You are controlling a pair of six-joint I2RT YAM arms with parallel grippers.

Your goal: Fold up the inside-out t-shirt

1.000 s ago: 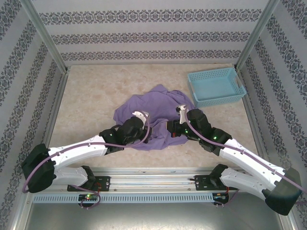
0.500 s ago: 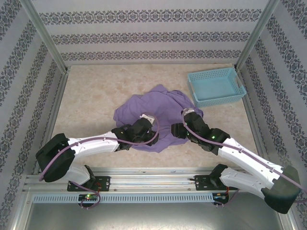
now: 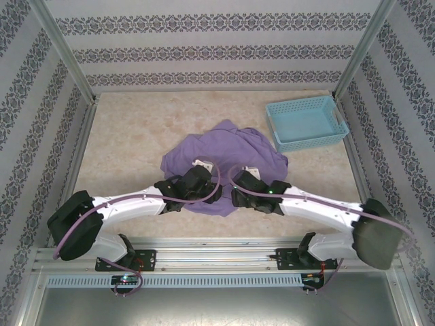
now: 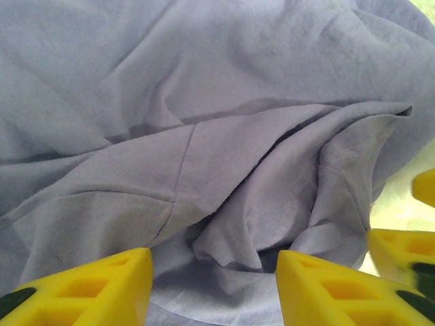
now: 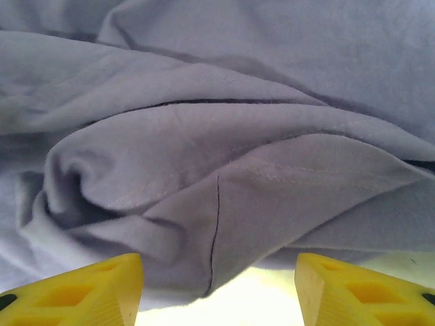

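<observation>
Beige tabletop, crumpled inside-out t-shirt, left gripper released, right gripper released

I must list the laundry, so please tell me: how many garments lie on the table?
1: a lavender t-shirt, crumpled in the middle of the table, near-left of the blue basket. Another could be hidden beneath its folds.

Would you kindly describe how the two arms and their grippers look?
The left arm and right arm have white links, black joints and purple cables. The left gripper and right gripper carry yellow wedge-shaped fingers with hollow cut-outs.
</observation>
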